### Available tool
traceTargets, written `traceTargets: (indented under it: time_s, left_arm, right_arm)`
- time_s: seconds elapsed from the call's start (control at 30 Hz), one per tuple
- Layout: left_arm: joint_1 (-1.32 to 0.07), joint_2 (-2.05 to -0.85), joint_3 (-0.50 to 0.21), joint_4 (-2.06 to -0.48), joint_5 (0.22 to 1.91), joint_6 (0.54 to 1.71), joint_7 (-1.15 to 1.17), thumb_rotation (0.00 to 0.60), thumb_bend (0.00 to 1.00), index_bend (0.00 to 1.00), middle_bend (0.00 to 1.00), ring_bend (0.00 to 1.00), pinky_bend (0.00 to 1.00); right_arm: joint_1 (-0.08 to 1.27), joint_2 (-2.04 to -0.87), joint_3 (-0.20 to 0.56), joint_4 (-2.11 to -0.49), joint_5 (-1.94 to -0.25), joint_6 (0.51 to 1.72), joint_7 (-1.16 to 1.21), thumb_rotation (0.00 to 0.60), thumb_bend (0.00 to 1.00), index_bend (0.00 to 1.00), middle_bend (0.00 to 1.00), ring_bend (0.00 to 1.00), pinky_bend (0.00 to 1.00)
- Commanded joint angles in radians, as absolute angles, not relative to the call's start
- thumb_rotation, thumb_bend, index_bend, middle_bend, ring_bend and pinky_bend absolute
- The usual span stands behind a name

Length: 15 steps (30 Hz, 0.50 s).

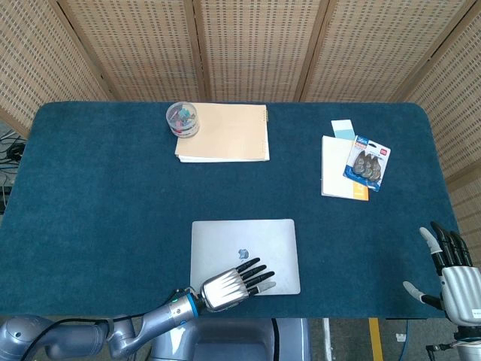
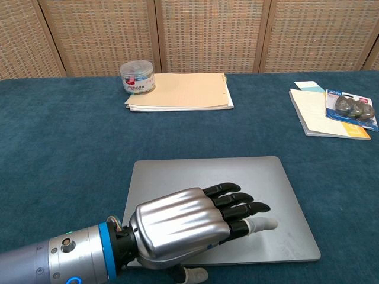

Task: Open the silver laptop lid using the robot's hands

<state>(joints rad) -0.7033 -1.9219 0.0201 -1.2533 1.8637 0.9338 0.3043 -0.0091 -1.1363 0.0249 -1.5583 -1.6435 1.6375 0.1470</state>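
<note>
The silver laptop [image 1: 245,256] is lying closed at the table's [image 1: 98,195] near edge. The left hand [image 1: 232,284] is spreading flat, empty, over its lid's front part. Only the head view is showing the right hand [image 1: 449,280], fingers apart, holding nothing, off the table's right corner.

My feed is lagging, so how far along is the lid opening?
Done: nothing yet; the silver laptop lies shut. In hand: the left hand is over its near edge, fingers stretched across the lid. Left: the whole lift. The right hand waits off to the side.
</note>
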Motion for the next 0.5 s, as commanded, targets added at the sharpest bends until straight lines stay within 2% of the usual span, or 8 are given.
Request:
traceTargets:
  time_s: [0.03, 0.4, 0.5]
  left_arm:
    - [-0.712, -1.935, 0.019, -1.236, 1.853, 0.94, 0.304, 0.6, 0.29, 0.0, 0.0, 0.0, 0.0]
    - [-0.721, -1.968, 0.03, -1.191, 1.826, 0.963, 0.305, 0.6, 0.31, 0.0, 0.0, 0.0, 0.0]
    - [-0.724, -1.975, 0.03, -1.184, 1.818, 0.967, 0.309, 0.6, 0.36, 0.0, 0.0, 0.0, 0.0]
  right_arm:
    - [-0.009, -1.135, 0.025, -1.558, -1.642, 1.637, 0.15, 0.6, 0.0, 0.0, 0.0, 0.0, 0.0]
    - [-0.01, -1.131, 0.027, -1.556, -1.638, 1.64, 0.167, 0.6, 0.0, 0.0, 0.0, 0.0, 0.0]
    - [-0.01, -1.13, 0.027, -1.555, -1.637, 1.64, 0.172, 0.6, 0.0, 0.0, 0.0, 0.0, 0.0]
